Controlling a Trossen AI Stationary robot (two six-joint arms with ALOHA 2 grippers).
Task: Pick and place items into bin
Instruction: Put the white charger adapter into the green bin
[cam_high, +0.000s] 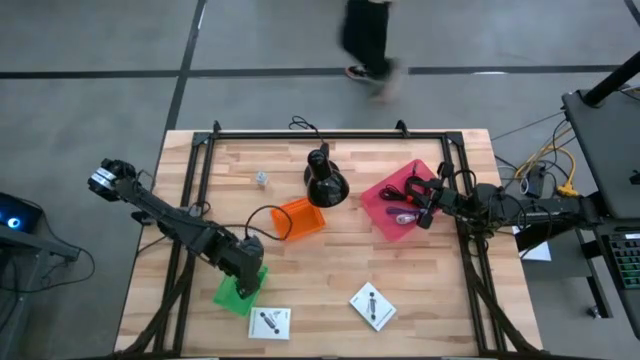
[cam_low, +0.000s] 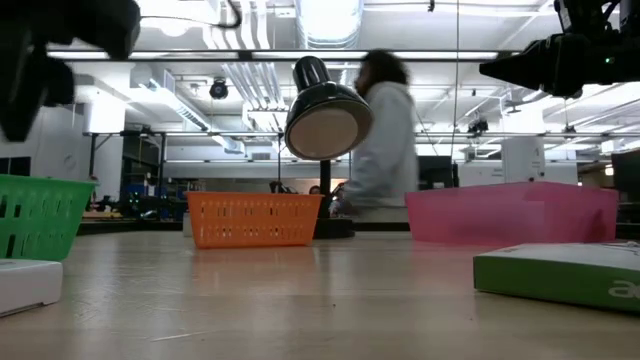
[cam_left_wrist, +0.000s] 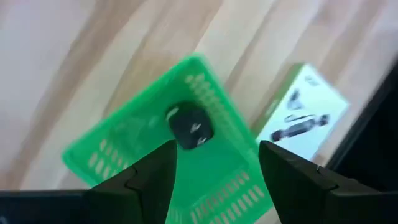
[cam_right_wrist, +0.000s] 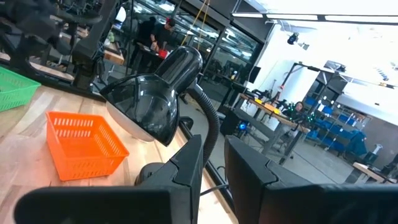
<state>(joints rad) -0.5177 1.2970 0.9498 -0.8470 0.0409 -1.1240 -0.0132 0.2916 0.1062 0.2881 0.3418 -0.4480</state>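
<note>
The left gripper (cam_left_wrist: 216, 163) is hovering over the green bin (cam_left_wrist: 124, 143), jaws standing wide and holding nothing, with a small dark item (cam_left_wrist: 189, 126) lying in the bin just below. The right gripper (cam_high: 428, 208) is waiting above the pink bin (cam_high: 385, 190), fingers nearly together and empty.

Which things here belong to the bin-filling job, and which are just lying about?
Job: green bin, dark item in it, left end effector open above; white card beside it, other white card, silvery bit; pink bin under right end effector.
Lying about: black lamp, passing person.
</note>
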